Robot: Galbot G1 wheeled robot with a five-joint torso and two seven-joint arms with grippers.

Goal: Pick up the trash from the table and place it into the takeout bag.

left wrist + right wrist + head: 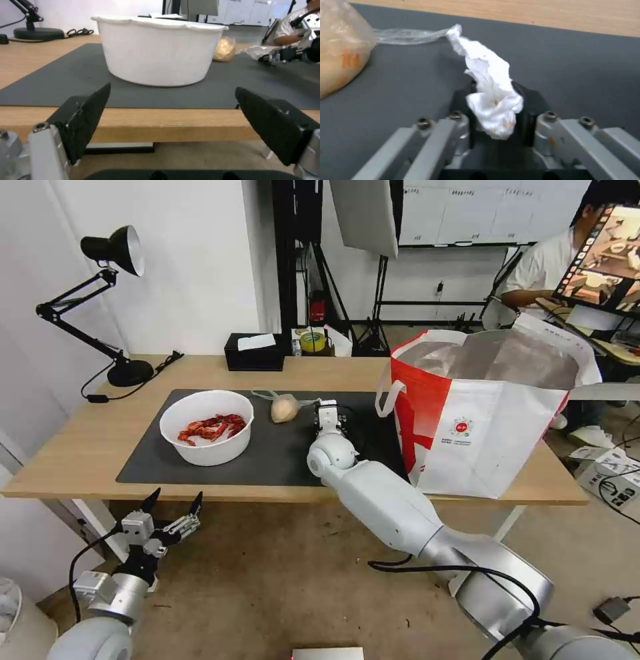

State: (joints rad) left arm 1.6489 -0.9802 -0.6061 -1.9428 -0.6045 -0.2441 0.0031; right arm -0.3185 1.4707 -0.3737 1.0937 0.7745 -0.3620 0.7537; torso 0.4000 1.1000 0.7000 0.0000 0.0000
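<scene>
A: Where's the tissue (491,100)?
B: Just beside the bag (340,50) with the lump, pinched in the right tool (496,117) low over the mat (280,460). Soft and light; gripped mid-wad, it should lift easily
A: Left tool (175,507)?
B: Spread wide, below the surface (80,447) edge, facing the bowl (207,427)

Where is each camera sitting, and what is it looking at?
Head view: high on the robot, facing down at the table; both arms show.
Left wrist view: below the table edge, facing the bowl between the open left gripper.
Right wrist view: above the mat, facing the right gripper pinching the tissue.
Shared: the beige lump bag.
</scene>
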